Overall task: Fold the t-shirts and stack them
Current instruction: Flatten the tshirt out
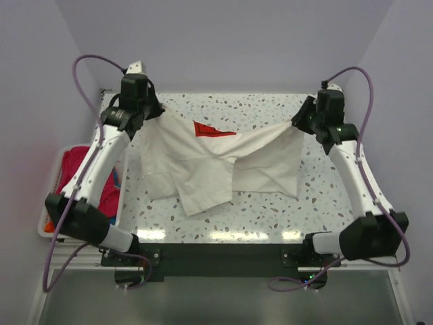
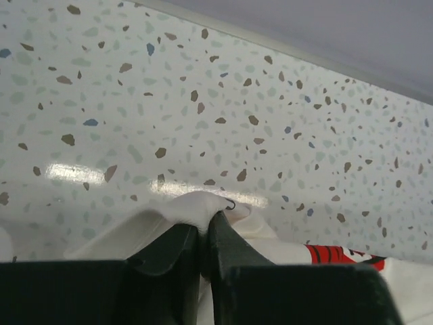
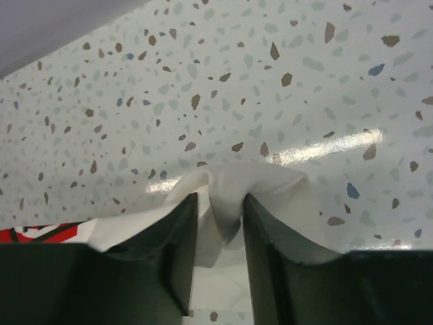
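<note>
Left hand tight on white t-shirt, right hand slightly spread around its fold, both far across table.

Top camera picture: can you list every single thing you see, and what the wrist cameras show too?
white shirt: 1, white, spread on the table between both pincers
red print: 1, red, on the shirt's far part
basket: 1, white, left of the table
pink cloth: 1, pink, in the basket
orange cloth: 1 small bit, orange, basket's near corner
table: 1, speckled white
cables: several, purple, looping off the arms
left arm: white and black
right arm: white and black
left pincer: pinched shut on the shirt
right pincer: slightly apart, shirt edge between
</note>
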